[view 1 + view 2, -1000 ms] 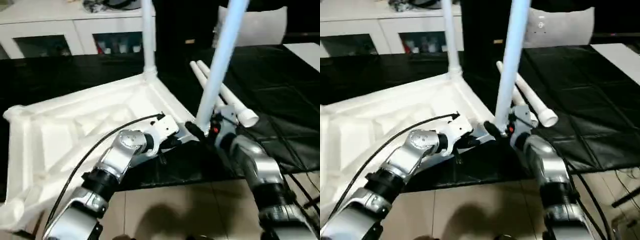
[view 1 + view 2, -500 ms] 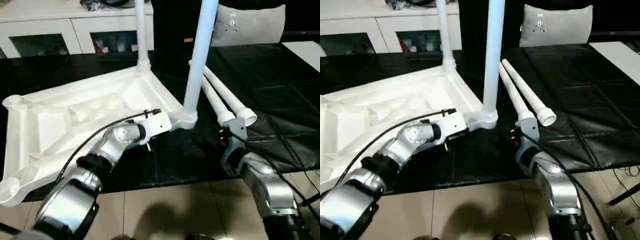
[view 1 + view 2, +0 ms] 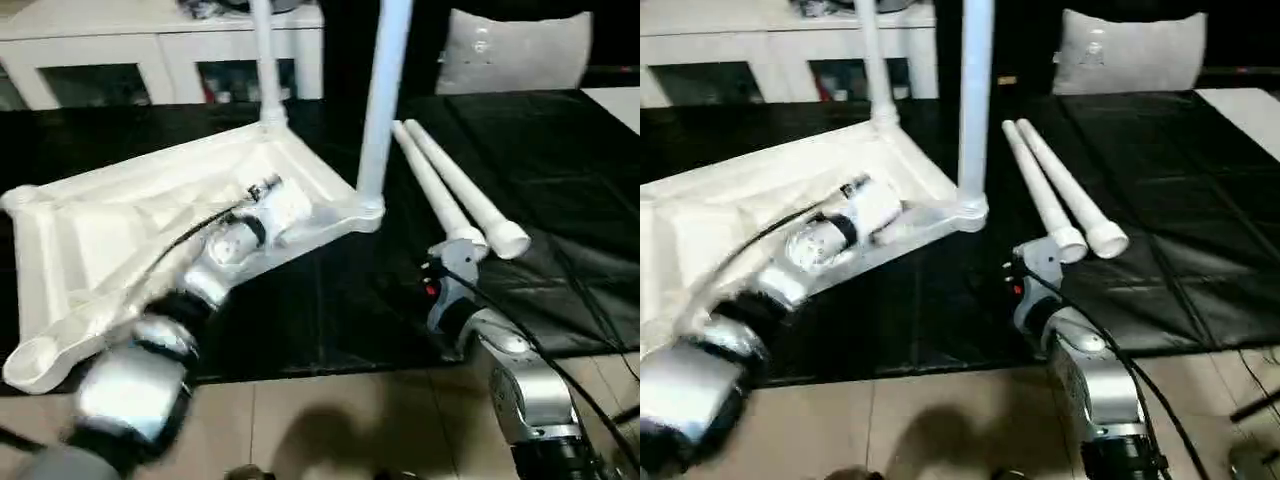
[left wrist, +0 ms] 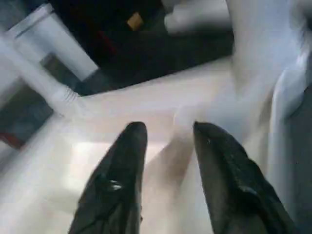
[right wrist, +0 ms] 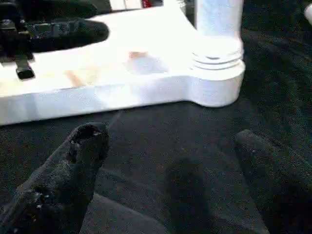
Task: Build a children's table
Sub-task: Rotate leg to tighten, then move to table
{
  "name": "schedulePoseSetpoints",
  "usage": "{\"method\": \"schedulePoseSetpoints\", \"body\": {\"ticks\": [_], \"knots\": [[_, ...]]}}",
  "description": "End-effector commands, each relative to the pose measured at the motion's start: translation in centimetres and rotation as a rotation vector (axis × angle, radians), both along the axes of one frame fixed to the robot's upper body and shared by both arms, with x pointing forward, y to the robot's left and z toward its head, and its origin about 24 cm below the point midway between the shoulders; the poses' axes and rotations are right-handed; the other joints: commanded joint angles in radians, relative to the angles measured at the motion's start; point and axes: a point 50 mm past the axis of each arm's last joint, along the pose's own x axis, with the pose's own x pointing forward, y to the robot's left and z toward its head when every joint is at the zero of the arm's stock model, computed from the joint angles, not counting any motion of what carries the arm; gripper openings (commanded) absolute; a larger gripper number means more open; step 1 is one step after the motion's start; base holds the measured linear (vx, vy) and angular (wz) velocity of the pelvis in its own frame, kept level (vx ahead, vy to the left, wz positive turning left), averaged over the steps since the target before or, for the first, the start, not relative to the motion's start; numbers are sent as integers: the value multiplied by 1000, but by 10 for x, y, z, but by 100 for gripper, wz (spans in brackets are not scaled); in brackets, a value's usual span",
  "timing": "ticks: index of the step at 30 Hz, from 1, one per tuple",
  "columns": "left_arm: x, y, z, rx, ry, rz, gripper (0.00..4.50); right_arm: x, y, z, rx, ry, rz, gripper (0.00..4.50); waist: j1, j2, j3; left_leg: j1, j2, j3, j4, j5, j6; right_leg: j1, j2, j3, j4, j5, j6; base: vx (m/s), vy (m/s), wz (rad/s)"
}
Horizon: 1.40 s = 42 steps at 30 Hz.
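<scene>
Black mat (image 3: 560, 160), upturned tabletop (image 3: 90, 230) under part-open empty left gripper (image 4: 165, 146), right gripper (image 5: 170, 146) wide, empty.

A black mat (image 3: 560, 170) covers a table and carries everything. The tabletop (image 3: 120, 215) lies on it upside down, ribbed underside up, with two legs (image 3: 372, 100) standing upright in its corner sockets. Two loose legs (image 3: 455, 190) lie side by side on the mat, just beside the tabletop. A grey cushion (image 3: 515, 50) sits at the mat's far edge. Nearer, bare tiled floor (image 3: 330, 420) shows.
</scene>
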Motion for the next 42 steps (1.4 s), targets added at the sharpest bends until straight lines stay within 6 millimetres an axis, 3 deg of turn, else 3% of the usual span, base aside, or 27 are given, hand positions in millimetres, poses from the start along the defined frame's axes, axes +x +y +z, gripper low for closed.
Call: {"method": "schedulePoseSetpoints", "body": {"ticks": [1,2,7,11,15,19,21,22,23,24,25,26,27,28,29,30,31,32,33,35,36,37,38,39,40,41,42], "knots": [[-1,7,6,-104,7,12,209,-3,-4,-1,-16,16,-25,450,3,-11,-77,5,20,-3,-63,-204,68,61,-57,48,-64,-277,-176,0,0,0],[-13,7,4,-208,14,10,214,-4,-4,-1,-39,16,-26,450,0,-21,-74,6,18,1,-64,-220,66,58,-54,48,-69,-299,-159,0,0,0],[-37,15,6,-339,33,59,247,-9,-5,-3,-99,36,5,450,-9,-24,-65,1,21,2,-70,-254,50,56,-54,49,-76,-397,-129,0,0,0],[-78,30,9,-277,-27,80,247,-12,-22,1,10,10,-165,450,-16,-34,-53,7,17,-4,-77,-314,22,41,-53,43,-101,-601,-11,0,0,0],[-95,39,2,-272,-3,135,247,-16,-23,-5,-24,0,-201,450,-19,-35,-49,14,21,-7,-83,-369,0,34,-47,42,-105,-575,6,0,0,0],[-104,44,-5,-239,52,178,247,-16,-11,7,53,-82,-184,450,-29,-36,-37,59,16,-16,-85,-579,-13,30,-37,20,-130,-753,56,0,0,0],[-104,45,-7,-201,70,188,247,-16,-7,11,42,-103,-179,450,-49,-29,-20,107,16,-20,-78,-702,-6,25,-10,-34,-174,-809,79,0,0,0],[-104,45,-8,-177,76,195,247,-16,-7,9,-27,-120,-171,450,-52,4,-5,79,82,-36,-162,-874,1,104,11,-41,-62,-601,43,0,0,0],[-104,45,-8,-163,77,198,247,-15,-7,8,-64,-131,-173,450,-45,-1,-12,49,110,-49,-197,-921,-3,145,-7,-3,67,-424,18,0,0,0],[-104,44,-8,-157,76,192,247,-15,-8,6,-58,-111,-176,450,-20,1,-7,74,110,-21,-215,-989,10,117,-6,26,108,-310,-18,0,0,0],[-103,42,-7,-149,74,180,247,-16,-8,3,-31,-71,-180,450,-16,-58,-1,44,28,-38,-135,-860,24,128,-48,66,-11,-658,50,0,0,0],[-103,41,-6,-147,76,177,247,-16,-8,3,-29,-69,-174,450,-5,-52,-1,39,-32,-23,14,-490,61,104,-172,67,-157,-1143,96,55,-56,16],[-102,40,-6,-146,76,175,247,-17,-8,3,-32,-72,-164,450,-12,-61,-12,28,-30,-32,72,-334,84,114,-209,68,-178,-1203,72,42,-31,27],[-102,39,-6,-145,77,173,247,-17,-8,3,-39,-79,-153,450,-9,-64,-34,-24,-21,-44,89,-230,102,168,-222,70,-152,-1123,46,42,-31,27],[-101,37,-5,-134,82,165,247,-18,-8,3,-40,-89,-139,450,7,-46,-37,-55,-4,-54,44,-163,140,195,-189,30,-130,-856,-27,83,-9,49],[-101,37,-5,-134,82,165,247,-18,-8,3,-40,-89,-139,450,7,-28,-42,-53,-6,-53,27,-139,151,209,-169,3,-128,-760,-55,110,14,54],[-101,36,-5,-127,84,161,247,-19,-8,3,-35,-92,-137,450,-5,-25,-27,-75,-10,-62,5,-151,166,218,-137,-29,-119,-718,-55,194,34,93],[-101,36,-5,-121,86,155,247,-19,-7,4,-42,-121,-125,450,-37,35,-57,81,28,-83,-47,-258,141,139,-30,-40,-61,-498,-82,154,34,60],[-101,36,-5,-120,87,155,247,-20,-6,5,-5,-125,-102,450,-62,22,-47,104,64,-129,-77,-338,167,115,-3,-40,-11,-417,-104,194,13,42],[-101,36,-5,-120,88,154,247,-22,-4,6,2,-127,-56,450,-68,31,-58,166,109,-178,-92,-325,234,59,12,-1,70,-277,-101,159,-2,7],[-100,36,-5,-118,89,153,247,-23,-3,5,23,-113,-41,450,-74,9,-52,182,124,-193,-76,-162,412,-4,-8,47,125,-183,-28,183,8,14],[-100,35,-5,-119,91,154,247,-23,-3,5,22,-109,-22,450,-69,2,-54,183,117,-186,-67,-104,449,-22,-19,62,130,-157,-11,183,8,14],[-100,35,-5,-121,96,155,247,-23,-3,5,19,-103,-19,450,-71,-26,-59,166,66,-142,-42,-43,453,-24,-39,99,80,-57,-27,159,-23,9],[-100,35,-6,-121,103,158,247,-23,-3,7,19,-116,-1,450,-42,-88,-57,28,-86,-49,36,-127,359,119,-65,184,-23,-40,-81,157,-51,20],[-100,35,-6,-119,106,162,247,-23,-3,7,10,-117,11,450,-10,-77,-49,9,-115,-40,98,-190,309,149,-134,248,-73,-137,-141,157,-51,20],[-100,36,-6,-125,108,175,247,-23,-2,7,-3,-121,25,450,-7,-85,-61,-71,-91,-77,140,-35,172,216,-136,210,-33,-24,-202,169,-61,2],[-100,36,-6,-131,108,182,247,-23,-2,8,-8,-123,28,450,0,-74,-65,-71,-87,-82,121,26,134,205,-120,195,-17,107,-209,154,-41,-19]]}}
